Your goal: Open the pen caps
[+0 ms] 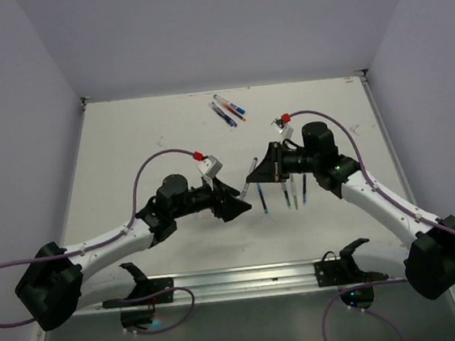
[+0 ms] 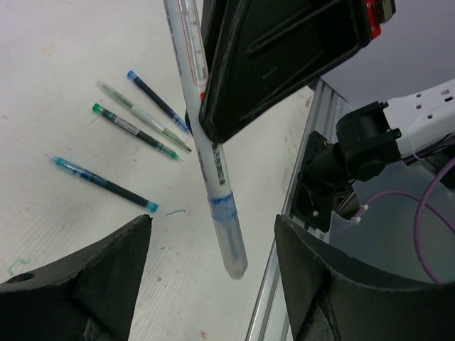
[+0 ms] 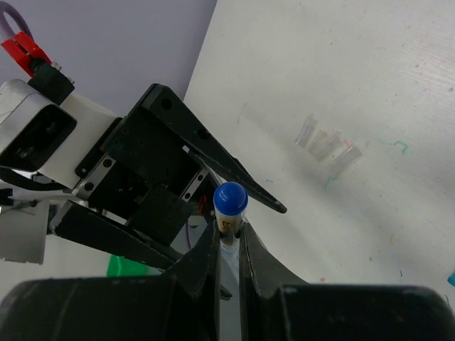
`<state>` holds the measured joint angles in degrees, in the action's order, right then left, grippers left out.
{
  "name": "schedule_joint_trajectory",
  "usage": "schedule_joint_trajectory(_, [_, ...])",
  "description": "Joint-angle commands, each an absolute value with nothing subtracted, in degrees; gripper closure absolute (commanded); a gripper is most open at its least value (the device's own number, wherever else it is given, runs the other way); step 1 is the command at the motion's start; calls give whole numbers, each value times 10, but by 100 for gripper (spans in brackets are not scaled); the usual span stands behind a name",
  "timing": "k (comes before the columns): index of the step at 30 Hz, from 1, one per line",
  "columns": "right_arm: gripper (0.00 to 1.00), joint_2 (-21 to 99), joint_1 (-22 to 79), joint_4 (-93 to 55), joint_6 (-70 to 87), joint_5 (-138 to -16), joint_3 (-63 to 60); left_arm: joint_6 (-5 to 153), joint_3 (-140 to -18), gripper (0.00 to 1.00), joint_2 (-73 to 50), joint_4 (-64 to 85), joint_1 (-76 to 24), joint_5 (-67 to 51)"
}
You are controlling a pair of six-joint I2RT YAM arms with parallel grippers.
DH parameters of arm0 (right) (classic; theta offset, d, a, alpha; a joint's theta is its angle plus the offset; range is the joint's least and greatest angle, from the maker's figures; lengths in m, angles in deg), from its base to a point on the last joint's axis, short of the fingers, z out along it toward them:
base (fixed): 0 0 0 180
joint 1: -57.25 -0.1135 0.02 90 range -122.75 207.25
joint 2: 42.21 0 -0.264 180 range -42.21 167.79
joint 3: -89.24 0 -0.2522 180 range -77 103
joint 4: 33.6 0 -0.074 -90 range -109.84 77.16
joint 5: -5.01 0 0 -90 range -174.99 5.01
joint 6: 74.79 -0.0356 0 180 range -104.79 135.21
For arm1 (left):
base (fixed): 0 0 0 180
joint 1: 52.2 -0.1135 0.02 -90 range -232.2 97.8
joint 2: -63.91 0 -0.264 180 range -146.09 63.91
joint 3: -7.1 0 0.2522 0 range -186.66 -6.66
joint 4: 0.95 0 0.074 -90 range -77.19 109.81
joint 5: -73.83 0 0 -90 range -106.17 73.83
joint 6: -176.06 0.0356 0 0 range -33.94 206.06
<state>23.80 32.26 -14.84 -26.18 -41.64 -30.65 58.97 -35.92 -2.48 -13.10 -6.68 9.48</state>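
Pen's capless end (image 2: 229, 238) hangs above the desk (image 2: 57, 85) between the wide-open, empty jaws of the left gripper (image 2: 213, 226), touching neither; the right gripper (image 3: 229, 233) is clamped on the pen (image 2: 192, 78). Closing off-centre or above that end would likely drag the pen askew rather than free it. The pen's long axis runs gripper to gripper, cap end toward the right.
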Motion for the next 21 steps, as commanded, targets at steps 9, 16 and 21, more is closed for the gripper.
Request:
schedule_joint_trajectory(9, [100,246,285,-183,-276,-420,-303,585,-402,66,-53,-167,-67,136])
schedule_joint_trajectory(16, [100,256,285,-197,-290,-460,-297,571,-372,100,-55,-191,-67,149])
schedule_joint_trajectory(21, [100,270,288,-271,-302,-522,-284,525,-339,100,-54,-256,-66,181])
